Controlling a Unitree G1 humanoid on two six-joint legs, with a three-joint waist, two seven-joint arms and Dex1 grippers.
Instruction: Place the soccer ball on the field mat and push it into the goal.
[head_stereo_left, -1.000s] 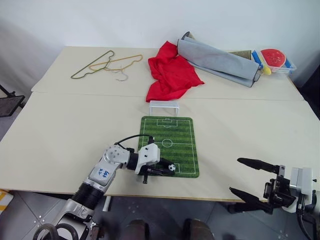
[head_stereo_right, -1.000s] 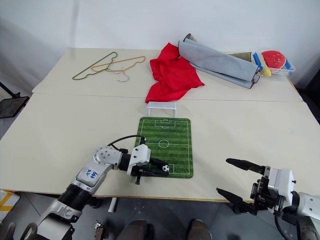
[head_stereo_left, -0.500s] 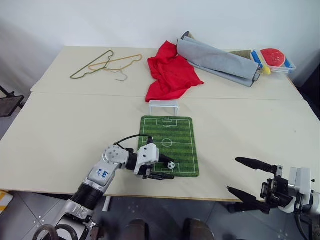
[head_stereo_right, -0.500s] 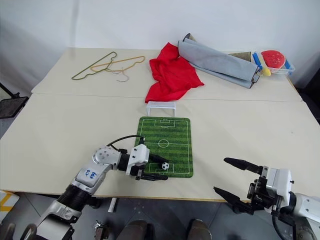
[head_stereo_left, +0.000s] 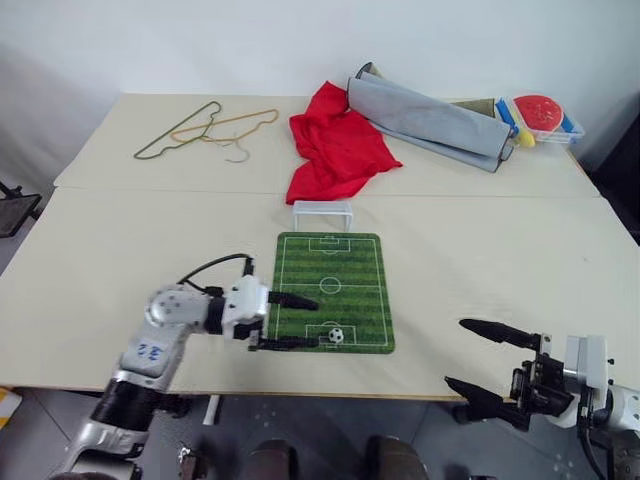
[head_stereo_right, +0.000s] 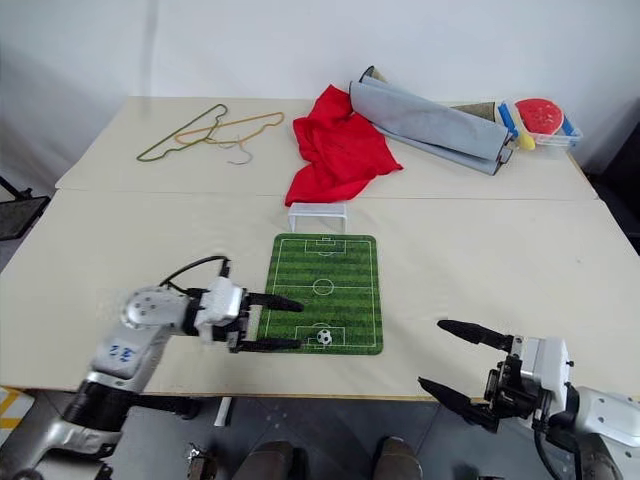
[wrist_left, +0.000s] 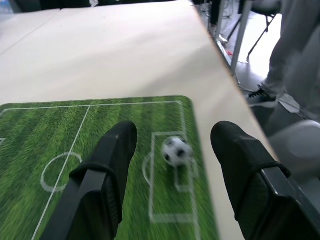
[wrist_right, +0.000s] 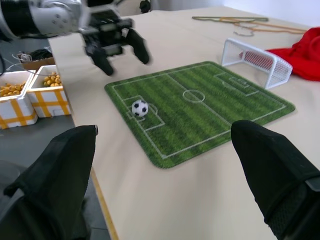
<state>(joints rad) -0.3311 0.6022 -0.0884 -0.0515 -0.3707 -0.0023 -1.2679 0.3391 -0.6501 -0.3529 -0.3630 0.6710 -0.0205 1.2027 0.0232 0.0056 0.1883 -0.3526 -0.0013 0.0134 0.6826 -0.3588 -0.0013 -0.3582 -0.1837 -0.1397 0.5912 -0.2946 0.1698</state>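
The soccer ball (head_stereo_left: 337, 335) sits free on the field mat's (head_stereo_left: 350, 270) near penalty box, just right of the open, empty left pincer (head_stereo_left: 300, 322); goal (head_stereo_left: 322, 212) lies straight beyond; right pincer (head_stereo_left: 490, 360) open, farther off

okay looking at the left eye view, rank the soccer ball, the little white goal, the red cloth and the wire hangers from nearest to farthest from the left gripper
1. Soccer ball: just past the open left gripper, on the field mat's near end.
2. Goal: beyond the mat's far end.
3. Red cloth and wire hangers: both on the far table, cloth behind the goal, hangers off to the left; too close to call.
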